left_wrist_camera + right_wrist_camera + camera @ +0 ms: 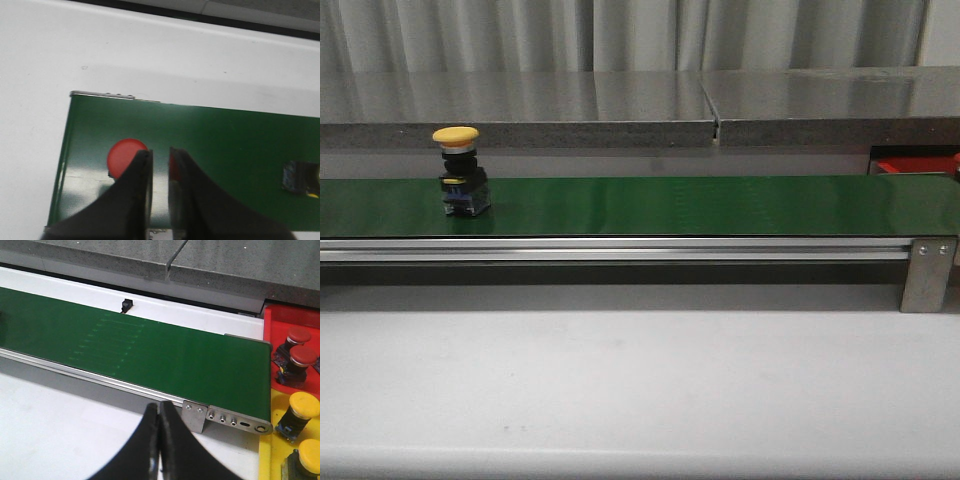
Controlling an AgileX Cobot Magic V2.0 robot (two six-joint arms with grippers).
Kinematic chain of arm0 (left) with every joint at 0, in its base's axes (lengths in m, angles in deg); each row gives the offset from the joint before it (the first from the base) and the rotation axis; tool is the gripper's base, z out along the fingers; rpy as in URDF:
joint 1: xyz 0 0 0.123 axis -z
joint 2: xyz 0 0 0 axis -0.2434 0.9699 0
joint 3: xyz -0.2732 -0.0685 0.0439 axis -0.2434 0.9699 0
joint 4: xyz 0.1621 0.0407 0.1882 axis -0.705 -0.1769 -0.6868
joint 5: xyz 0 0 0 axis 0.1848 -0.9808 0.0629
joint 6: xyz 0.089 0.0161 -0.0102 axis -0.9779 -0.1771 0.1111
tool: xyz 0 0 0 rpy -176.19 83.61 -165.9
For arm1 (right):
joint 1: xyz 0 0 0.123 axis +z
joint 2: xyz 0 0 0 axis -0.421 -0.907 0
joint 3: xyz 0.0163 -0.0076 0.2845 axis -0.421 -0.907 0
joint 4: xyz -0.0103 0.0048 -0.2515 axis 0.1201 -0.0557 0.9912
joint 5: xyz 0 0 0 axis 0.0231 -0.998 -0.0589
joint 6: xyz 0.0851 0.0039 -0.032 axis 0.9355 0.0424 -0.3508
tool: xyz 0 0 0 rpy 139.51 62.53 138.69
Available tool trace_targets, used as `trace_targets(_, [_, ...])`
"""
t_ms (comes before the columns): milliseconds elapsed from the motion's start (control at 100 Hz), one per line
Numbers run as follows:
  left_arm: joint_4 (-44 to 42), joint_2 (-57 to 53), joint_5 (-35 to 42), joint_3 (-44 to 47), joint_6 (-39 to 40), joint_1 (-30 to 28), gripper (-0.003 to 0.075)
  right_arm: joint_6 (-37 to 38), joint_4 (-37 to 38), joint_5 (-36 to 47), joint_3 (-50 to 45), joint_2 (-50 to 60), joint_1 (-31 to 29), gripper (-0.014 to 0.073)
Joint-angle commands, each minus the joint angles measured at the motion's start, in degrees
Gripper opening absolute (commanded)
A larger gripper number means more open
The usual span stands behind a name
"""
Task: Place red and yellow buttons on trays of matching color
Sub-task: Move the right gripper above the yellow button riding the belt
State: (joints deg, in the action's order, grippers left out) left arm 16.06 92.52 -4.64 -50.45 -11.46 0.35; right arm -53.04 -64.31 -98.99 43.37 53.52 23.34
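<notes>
Yellow button: standing upright on the green belt, near the left end in the front view; not on any tray yet.

Red button: seen from above in the left wrist view, close to the left end of the belt, partly hidden behind the left jaws; a second bit of red just beside it, behind the other jaw; maybe one more red button, but too hidden to tell.

Dark blue thing farther along the belt in that same view; maybe the yellow button's body, but hard to be sure.

Past the right end of the belt, in the right wrist view: red tray with two red buttons in it; yellow tray right next to it with two yellow buttons in it; all four in the right colour.

Left jaws: almost closed, only a thin gap between them, nothing held; hanging above the red button.

Right jaws: pressed together, nothing held; above the white table, near the front edge of the belt by its right end.

Looks partly done: four buttons sorted; at least one yellow and one red left on the belt to pick up and carry over.
</notes>
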Motion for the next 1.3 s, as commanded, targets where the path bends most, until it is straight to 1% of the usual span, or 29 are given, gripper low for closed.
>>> trace_targets(0, [0.4, -6.5, 3.3, 1.5, -0.8, 2.4, -0.0020, -0.3, -0.6, 3.1, 1.6, 0.0, -0.1, -0.0075])
trace_targets(220, [-1.7, -17.6, 8.3, 12.1, -0.8, 8.2, -0.0020, -0.3, -0.8, 3.1, 1.6, 0.0, -0.1, -0.0075])
trace_targets(460, [-5.2, -31.4, 16.8, 27.0, -1.2, 15.7, -0.0020, -0.3, -1.1, 3.0, 1.6, 0.0, -0.1, -0.0075])
trace_targets(600, [-4.8, -38.4, 18.3, 34.1, -1.1, 18.5, -0.0020, -0.3, -1.1, 3.1, 1.6, 0.0, -0.1, -0.0075])
trace_targets(820, [-2.3, -50.7, 20.1, 43.3, -1.1, 18.6, -0.0020, -0.3, -1.1, 3.1, 1.6, 0.0, -0.1, -0.0075])
trace_targets(1040, [-0.4, -63.4, 20.1, 51.2, -1.1, 18.6, -0.0020, -0.3, -1.1, 2.8, 1.6, 0.0, -0.1, -0.0075])
trace_targets(1170, [-0.2, -69.6, 19.8, 54.3, -1.1, 18.6, -0.0020, -0.3, -1.1, 2.3, 1.8, -0.3, -0.1, -0.0075])
trace_targets(1290, [-0.2, -72.9, 19.6, 55.4, -1.1, 18.6, -0.0020, -0.3, -1.1, -0.2, 4.2, -2.3, 0.0, -0.0074])
